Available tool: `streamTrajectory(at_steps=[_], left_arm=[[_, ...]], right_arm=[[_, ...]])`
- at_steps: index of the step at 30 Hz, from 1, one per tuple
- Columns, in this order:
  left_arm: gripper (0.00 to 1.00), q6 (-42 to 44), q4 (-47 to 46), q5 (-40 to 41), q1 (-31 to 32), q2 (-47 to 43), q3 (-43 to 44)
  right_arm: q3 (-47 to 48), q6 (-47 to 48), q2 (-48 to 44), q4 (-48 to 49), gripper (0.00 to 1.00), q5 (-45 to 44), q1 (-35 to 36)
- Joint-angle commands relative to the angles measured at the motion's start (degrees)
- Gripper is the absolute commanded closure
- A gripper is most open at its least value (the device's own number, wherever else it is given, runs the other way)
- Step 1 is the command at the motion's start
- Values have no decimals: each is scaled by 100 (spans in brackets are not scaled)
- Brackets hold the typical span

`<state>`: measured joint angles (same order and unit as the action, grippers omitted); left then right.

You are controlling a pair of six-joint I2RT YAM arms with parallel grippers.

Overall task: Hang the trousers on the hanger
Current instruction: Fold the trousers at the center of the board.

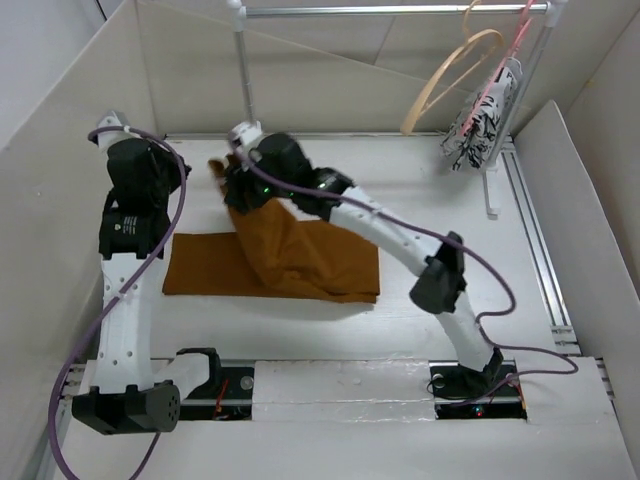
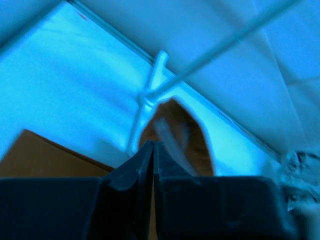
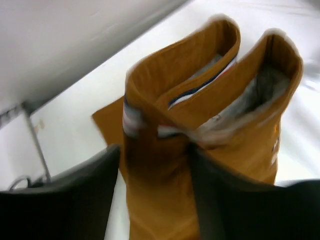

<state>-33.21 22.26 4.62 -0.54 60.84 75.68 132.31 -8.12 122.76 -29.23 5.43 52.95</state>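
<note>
The rust-brown trousers [image 1: 300, 255] lie partly flat on the white table, their waistband end lifted toward the back left. My right gripper [image 1: 238, 185] is at that raised end. In the right wrist view the waistband [image 3: 200, 100], with white lining and striped trim, stands between the fingers of the right gripper [image 3: 154, 150]; the jaws stand apart, with a sliver of table showing beside the left finger. My left gripper [image 1: 180, 170] hovers left of the trousers, shut and empty [image 2: 152, 145]. The tan wooden hanger [image 1: 450, 75] hangs on the rail at the back right.
A white rack pole [image 1: 243, 70] stands behind the raised fabric and carries a top rail [image 1: 390, 10]. A pink hanger with black-and-white patterned cloth [image 1: 485, 125] hangs beside the wooden one. White walls enclose the table; a metal track [image 1: 535, 240] runs along the right.
</note>
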Motion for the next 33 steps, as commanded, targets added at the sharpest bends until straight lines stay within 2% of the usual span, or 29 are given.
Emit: streamTrajectory(at_steps=[1,3,4,6,7,8,9,11,12,13,14,15,16,19,26,30,33], left_arm=[[96,315,656,1222,-78,68,956],[91,350,683,1234,-78,77,1054],[84,342,648,1164,-78,51,1002],[79,272,447,1041,-78,25,617],[70,263,211,597,-78,51,310],[70,263,208,592,-78,51,307],[69,219,113,410,-78,77,-85],[69,44,-193,-196,-78,147,-587],[69,-105,-396,-434,-78,191,-1233],[68,-150,-650,-1010,-78,305,-1562],[68,-246,-984,-1103,-78,393,-1887],[68,-421,-1048,-1147,-139,515,-2369],[69,-466,-1092,-1165,-201,821,-2539],[70,-642,-1110,-938,-498,1157,-3119],[71,-705,-1154,-1427,-1789,1475,-4034],[70,-599,-1241,-1718,-1740,1108,-3816],[70,-608,-1058,-1649,-1144,913,-3061]], right_arm=[[664,-505,580,1303,31,1175,409],[971,-875,1152,1333,24,1731,409],[1050,-867,1241,1028,23,2029,314],[641,-499,1015,789,22,2224,138],[-223,-71,500,822,22,2295,-220],[-780,-67,155,823,22,2296,-224],[-1351,55,-196,1040,24,2287,-345],[-2442,319,-1178,1200,31,2234,-774],[-3343,433,-1445,1183,49,2252,-925],[-3761,608,-1683,1192,64,2295,-1066],[-4157,688,-1903,1209,79,2304,-1267],[-4813,741,-2192,1140,99,2296,-1330],[-5064,1133,-2264,991,100,2244,-1383],[-5844,1505,-2388,533,100,2059,-1445],[-7761,1304,-2748,1148,100,1769,-1884],[-7546,1672,-2836,738,100,1550,-1832],[-6528,1953,-3240,25,100,1033,-1639]])
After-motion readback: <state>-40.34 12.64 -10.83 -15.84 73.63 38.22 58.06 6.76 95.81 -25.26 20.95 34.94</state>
